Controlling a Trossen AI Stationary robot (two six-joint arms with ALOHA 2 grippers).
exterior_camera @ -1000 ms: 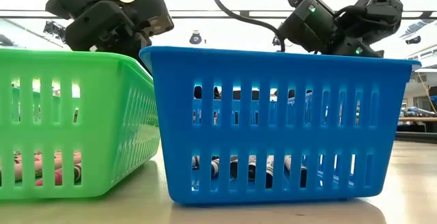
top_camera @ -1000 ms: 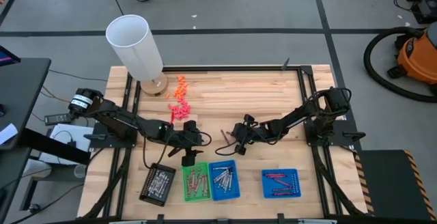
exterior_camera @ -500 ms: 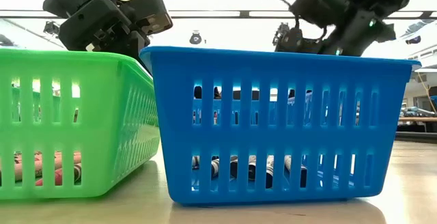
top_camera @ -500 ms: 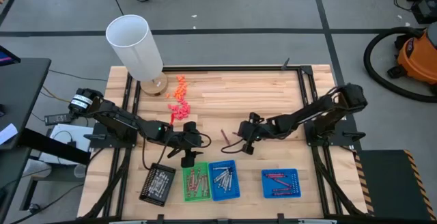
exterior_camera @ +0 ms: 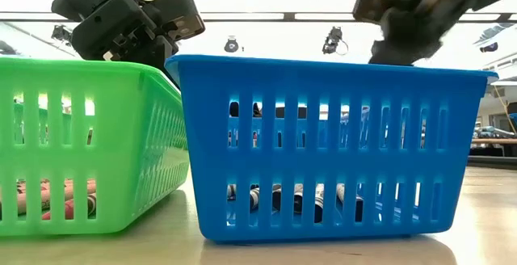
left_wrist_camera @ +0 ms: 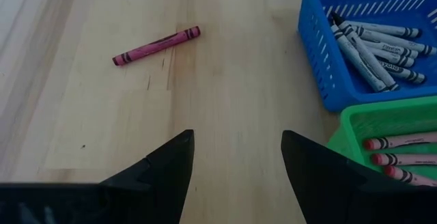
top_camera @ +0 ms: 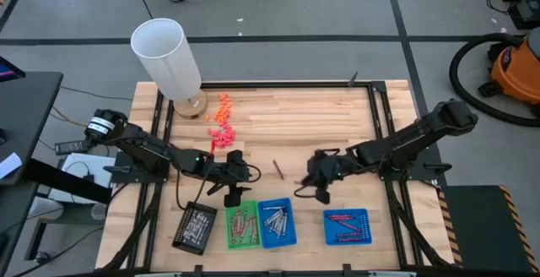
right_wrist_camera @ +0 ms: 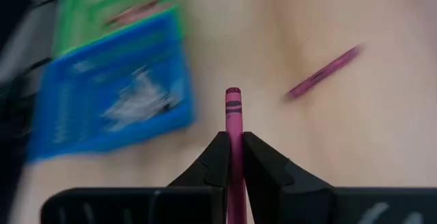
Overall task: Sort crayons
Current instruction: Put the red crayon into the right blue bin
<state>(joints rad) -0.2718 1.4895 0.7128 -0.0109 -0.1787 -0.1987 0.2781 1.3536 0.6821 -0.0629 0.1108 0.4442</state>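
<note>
High view: four small trays stand in a row along the near edge of the bench [top_camera: 312, 116]. From the left they are a black tray [top_camera: 195, 227], a green tray [top_camera: 241, 225], a blue tray [top_camera: 276, 223] touching the green one, and, well apart to the right, a second blue tray [top_camera: 347, 226]. The black tray holds pale sticks too small to count. The green tray holds pinkish crayons [left_wrist_camera: 403, 142], of which the left wrist view shows three at its edge. The first blue tray holds silver-grey crayons [left_wrist_camera: 372, 43], about six in the left wrist view. The second blue tray holds a few magenta sticks, perhaps four.

One loose magenta crayon [top_camera: 278, 169] lies flat on the bare wood between the two arms, behind the trays. A white tube [top_camera: 166, 57] stands on a round base at the far left corner, with a scatter of chunky orange and pink bits [top_camera: 222, 121] beside it.

The left claw [top_camera: 234, 198] hangs just behind the green tray, its fingers [left_wrist_camera: 167, 173] spread wide and holding nothing. The right claw [top_camera: 314, 186] is above the gap between the two blue trays, closed on a second magenta crayon [right_wrist_camera: 233, 135] that sticks out past its fingertips.
</note>
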